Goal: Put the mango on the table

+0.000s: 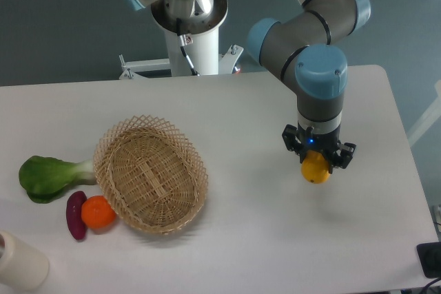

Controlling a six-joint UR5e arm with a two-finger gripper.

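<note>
The mango (315, 169) is a small yellow fruit held in my gripper (317, 163) over the right part of the white table (262, 239). The gripper points straight down and is shut on the mango, whose lower half shows below the black fingers. The mango hangs well above the tabletop; a faint shadow lies to its lower right.
A woven wicker basket (151, 173) lies empty at the left centre. Left of it are a green leafy vegetable (45, 177), a purple eggplant (74, 215) and a round orange fruit (98, 212). A white cylinder (19, 263) stands at the front left corner.
</note>
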